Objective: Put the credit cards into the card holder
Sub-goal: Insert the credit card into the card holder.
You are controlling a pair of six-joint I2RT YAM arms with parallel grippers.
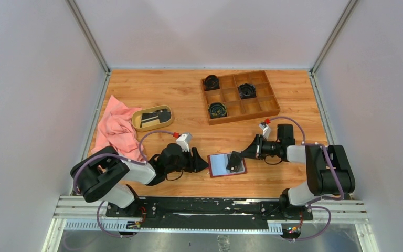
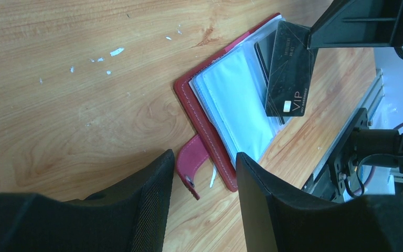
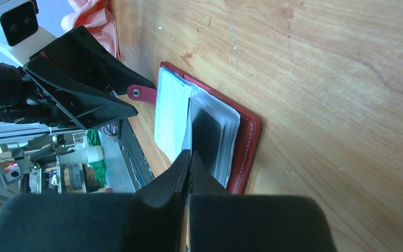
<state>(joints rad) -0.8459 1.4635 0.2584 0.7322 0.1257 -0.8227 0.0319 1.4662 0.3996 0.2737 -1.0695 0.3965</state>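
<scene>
Right gripper: closed on a black card, angled over the open holder, apparently to slot it in.
Left gripper: parted, empty, straddling the tab, likely to steady it.

We note pale plain walls on three sides, metal corner posts at back. Wood-grain tabletop evenly lit (few white flecks on it, left wrist view). Metal rail along near edge.

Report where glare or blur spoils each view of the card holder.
Top external: clear pockets of the card holder mirror pale light. Left wrist: one pocket washes out white, yet the black card is sharp. Right wrist: the right tool looms dark and soft.
</scene>
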